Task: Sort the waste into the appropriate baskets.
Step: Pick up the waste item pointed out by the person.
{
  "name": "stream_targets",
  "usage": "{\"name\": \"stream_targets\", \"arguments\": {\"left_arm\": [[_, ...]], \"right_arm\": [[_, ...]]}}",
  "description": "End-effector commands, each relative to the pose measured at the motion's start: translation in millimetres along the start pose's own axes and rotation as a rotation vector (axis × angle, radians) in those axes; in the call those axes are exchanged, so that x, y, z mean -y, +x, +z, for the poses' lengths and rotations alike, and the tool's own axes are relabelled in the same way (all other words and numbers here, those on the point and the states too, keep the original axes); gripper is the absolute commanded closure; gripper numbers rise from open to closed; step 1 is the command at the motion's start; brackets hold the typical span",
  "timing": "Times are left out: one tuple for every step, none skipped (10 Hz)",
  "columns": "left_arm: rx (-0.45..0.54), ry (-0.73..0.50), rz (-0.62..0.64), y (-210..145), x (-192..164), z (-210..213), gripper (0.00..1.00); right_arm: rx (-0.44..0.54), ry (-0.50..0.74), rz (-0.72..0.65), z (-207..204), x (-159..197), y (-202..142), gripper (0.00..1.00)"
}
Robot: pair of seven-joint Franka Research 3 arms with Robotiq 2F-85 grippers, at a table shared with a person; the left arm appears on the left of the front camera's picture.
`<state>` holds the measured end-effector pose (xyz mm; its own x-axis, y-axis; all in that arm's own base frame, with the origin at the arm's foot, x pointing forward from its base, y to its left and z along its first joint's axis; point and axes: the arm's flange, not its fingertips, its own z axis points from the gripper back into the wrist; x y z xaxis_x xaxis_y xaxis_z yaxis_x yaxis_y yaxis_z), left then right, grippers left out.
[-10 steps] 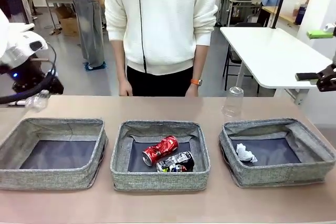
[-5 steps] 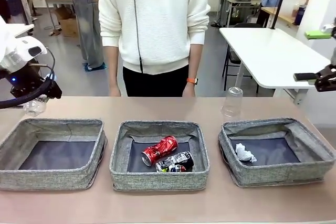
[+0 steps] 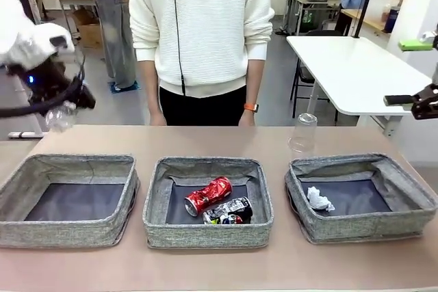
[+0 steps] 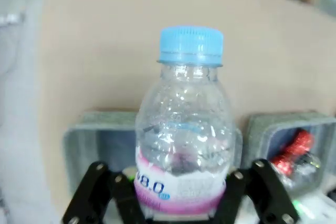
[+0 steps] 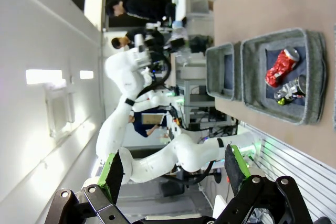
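Observation:
Up at the far left, above the table's back edge, my left gripper (image 3: 66, 105) is shut on a clear plastic bottle (image 3: 60, 116). The left wrist view shows that bottle (image 4: 182, 129), blue-capped with a pink label, between the jaws of the left gripper (image 4: 181, 190). Three grey woven baskets stand in a row: left (image 3: 68, 234), middle (image 3: 205, 234), right (image 3: 369, 229). A crushed red can (image 3: 209, 195) and a black-and-silver can (image 3: 230, 210) lie in the middle one. A white paper wad (image 3: 319, 200) lies in the right one. My right gripper (image 5: 173, 170) is open and holds nothing.
A clear plastic cup (image 3: 303, 133) stands upside down on the table behind the right basket. A person in a white sweater (image 3: 202, 25) stands at the far edge, hands hanging down. The right arm (image 3: 414, 102) hovers off the table's right end.
My left gripper has lifted the bottle up and slightly rightward from already well above table height. The right arm has not moved.

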<state>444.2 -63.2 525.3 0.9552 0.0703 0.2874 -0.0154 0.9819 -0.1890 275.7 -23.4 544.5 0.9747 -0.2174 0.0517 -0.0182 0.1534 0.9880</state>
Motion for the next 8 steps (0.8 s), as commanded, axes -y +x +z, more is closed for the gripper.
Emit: {"name": "stream_targets", "arguments": {"left_arm": [[0.032,-0.079,0.010,6,70,81,1.00],[0.033,-0.100,-0.022,-2,111,113,1.00],[-0.006,-0.087,0.048,-13,159,135,1.00],[0.009,-0.109,0.022,-23,198,146,1.00],[-0.016,-0.032,0.030,-31,240,153,1.00],[-0.013,-0.010,0.033,-32,275,160,1.00],[-0.051,0.006,0.066,-32,307,167,1.00],[-0.041,0.029,0.110,-29,326,172,1.00]], "right_arm": [[0.000,0.019,-0.006,0,-4,0,0.00],[0.000,0.019,-0.006,0,-4,0,0.00],[0.000,0.019,-0.006,0,-4,0,0.00],[0.000,0.019,-0.006,0,-4,0,0.00],[0.000,0.019,-0.006,0,-4,0,0.00],[0.000,0.019,-0.006,0,-4,0,0.00],[0.000,0.019,-0.006,0,-4,0,0.00],[0.000,0.019,-0.006,0,-4,0,0.00]]}}
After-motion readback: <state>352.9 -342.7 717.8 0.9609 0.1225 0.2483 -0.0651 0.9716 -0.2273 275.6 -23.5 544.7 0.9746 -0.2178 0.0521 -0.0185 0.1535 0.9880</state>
